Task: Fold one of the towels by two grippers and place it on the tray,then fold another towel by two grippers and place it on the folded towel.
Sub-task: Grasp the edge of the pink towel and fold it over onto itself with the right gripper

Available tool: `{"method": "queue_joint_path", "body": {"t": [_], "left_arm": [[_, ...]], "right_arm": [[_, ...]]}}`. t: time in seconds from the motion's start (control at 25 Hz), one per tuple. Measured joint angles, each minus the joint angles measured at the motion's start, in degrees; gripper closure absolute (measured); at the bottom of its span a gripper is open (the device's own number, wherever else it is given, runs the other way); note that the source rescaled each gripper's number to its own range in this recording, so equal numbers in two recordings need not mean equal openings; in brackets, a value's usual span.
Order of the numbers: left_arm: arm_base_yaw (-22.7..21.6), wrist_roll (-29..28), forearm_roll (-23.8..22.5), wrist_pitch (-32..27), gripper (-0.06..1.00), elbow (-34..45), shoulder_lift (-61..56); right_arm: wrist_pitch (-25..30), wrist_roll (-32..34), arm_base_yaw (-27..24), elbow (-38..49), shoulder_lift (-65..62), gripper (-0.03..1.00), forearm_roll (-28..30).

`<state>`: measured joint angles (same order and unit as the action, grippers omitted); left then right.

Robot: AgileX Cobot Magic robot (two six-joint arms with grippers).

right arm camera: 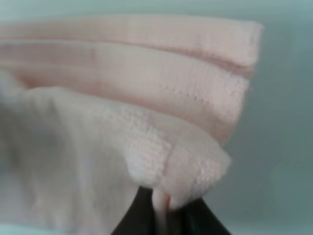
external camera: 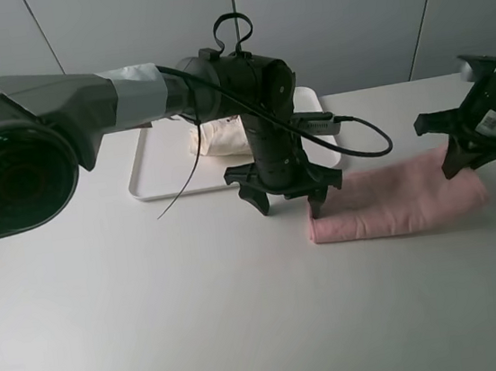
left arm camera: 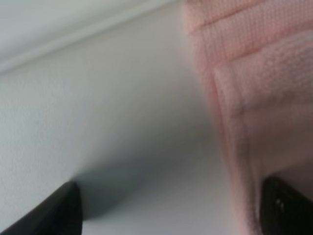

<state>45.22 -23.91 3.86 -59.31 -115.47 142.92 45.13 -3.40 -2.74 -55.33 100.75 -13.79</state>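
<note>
Pink towel lies folded on the table, just beside the tray that holds the cream towel. Left gripper, fingers spread wide, straddles the towel's end nearest the tray. Right gripper pinches the far end, lifting it.

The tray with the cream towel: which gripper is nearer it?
Left. The left gripper hangs just beside the tray, at the pink towel's end; the right gripper pinches the towel's far end.
</note>
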Motion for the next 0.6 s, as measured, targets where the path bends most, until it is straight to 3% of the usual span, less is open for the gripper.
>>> {"method": "queue_joint_path", "body": {"t": [0.32, 0.6], "left_arm": [[0.0, 1.1, 0.0, -0.2, 0.00, 0.0, 0.0], [0.0, 1.4, -0.1, -0.5, 0.15, 0.0, 0.0]], "right_arm": [[5.5, -12.5, 0.0, 0.0, -0.4, 0.89, -20.8], [4.4, -14.9, 4.7, 0.0, -0.5, 0.89, -25.4]]}}
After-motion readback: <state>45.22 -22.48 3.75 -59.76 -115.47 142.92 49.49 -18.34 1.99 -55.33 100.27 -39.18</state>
